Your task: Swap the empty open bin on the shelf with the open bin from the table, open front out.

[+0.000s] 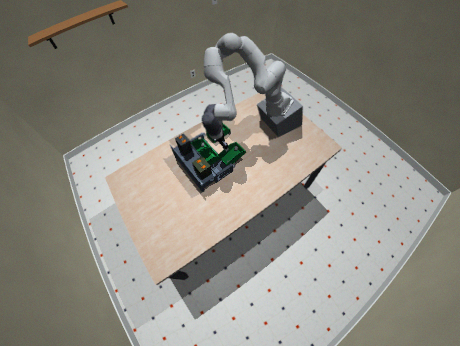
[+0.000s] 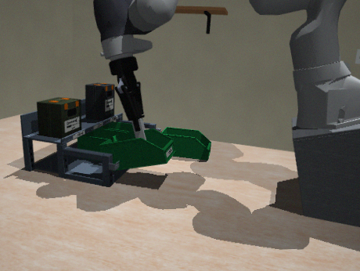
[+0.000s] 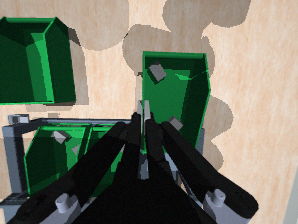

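Observation:
My gripper (image 1: 225,146) (image 2: 139,133) (image 3: 143,107) is shut on a side wall of the green bin with parts (image 1: 233,154) (image 2: 141,153) (image 3: 170,95). This bin hangs above the table, its labelled front tilted up and pointing out of the shelf (image 2: 108,172) (image 3: 12,150). Its rear end is at the shelf's front, in line with the near end place; whether it touches the lip is hidden. Grey parts (image 3: 157,72) lie in it. The empty green bin (image 2: 192,148) (image 3: 20,65) stands on the table in front of the shelf's other end, apart from the shelf.
Green bins (image 3: 50,150) (image 2: 91,141) stand in the shelf beside the held bin, one with grey parts. An olive box (image 1: 201,166) (image 2: 59,117) and a dark box (image 1: 183,143) (image 2: 95,102) stand on the shelf's upper board. The arm's grey pedestal (image 2: 329,172) is at the right.

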{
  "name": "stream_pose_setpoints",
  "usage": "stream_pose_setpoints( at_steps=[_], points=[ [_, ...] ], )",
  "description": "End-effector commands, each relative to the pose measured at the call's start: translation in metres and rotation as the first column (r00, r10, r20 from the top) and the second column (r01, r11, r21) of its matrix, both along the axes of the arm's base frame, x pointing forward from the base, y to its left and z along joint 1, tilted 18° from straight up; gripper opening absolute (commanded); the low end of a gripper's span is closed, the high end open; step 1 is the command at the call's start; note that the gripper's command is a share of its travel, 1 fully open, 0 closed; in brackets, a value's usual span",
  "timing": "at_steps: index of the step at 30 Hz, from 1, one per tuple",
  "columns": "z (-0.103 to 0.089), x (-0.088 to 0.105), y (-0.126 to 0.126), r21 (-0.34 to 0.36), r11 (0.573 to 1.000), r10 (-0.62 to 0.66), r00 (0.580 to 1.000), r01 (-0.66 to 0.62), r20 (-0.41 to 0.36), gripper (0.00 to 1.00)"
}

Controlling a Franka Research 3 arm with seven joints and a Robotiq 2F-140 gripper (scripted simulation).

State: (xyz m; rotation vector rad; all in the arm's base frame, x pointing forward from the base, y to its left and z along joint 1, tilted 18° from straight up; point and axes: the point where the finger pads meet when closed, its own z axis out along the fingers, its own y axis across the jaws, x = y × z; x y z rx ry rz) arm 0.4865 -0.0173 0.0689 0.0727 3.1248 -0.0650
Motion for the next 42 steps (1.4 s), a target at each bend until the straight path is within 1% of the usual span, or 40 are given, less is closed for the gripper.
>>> stream_pose_setpoints(
  at_steps=[1,3,18,42],
  points=[
    [0.001,0.003,0.0,-0.001,1.0,0.008,1.0,-0.008,-0.006,0.0],
    [0.001,0.003,0.0,-0.001,1.0,0.008,1.0,-0.008,-0.006,0.0],
    [0.007,0.021,-0.001,-0.001,1.0,0.008,1.0,-0.008,-0.004,0.0],
    [0.013,0.04,-0.002,-0.002,1.0,0.008,1.0,-0.008,-0.003,0.0]
  ],
)
